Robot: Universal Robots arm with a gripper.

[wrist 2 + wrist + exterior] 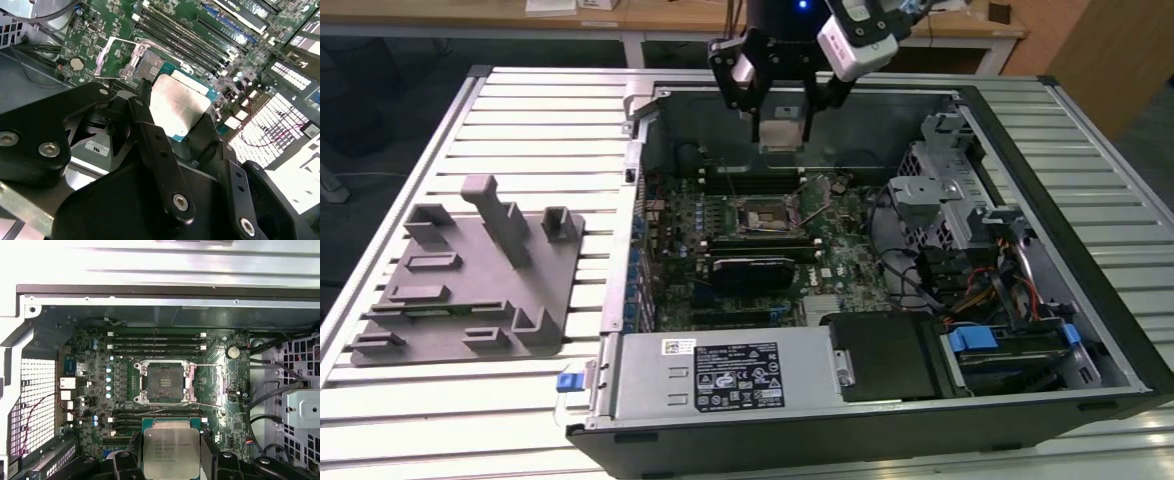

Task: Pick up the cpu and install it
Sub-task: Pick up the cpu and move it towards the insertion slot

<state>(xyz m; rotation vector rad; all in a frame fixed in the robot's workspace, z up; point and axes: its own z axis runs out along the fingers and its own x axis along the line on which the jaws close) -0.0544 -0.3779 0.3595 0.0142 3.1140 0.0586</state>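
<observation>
Above the open computer case: the pincer hangs over the far part of the motherboard, near the case's back wall in the exterior view.
Pincer state: clenched on the cpu, with one black finger against each of two opposite edges, as both wrist views show.
Cpu position: held in the air, clear of the board, its pale metal top facing the first wrist view's camera.
Socket: bare, with its metal frame swung open to one side; the cpu is not yet in it.
Memory slots: long rows on two sides of the socket.
Grey fixture: on the slatted worktop, at the exterior view's left of the case, well apart from the pincer.
</observation>
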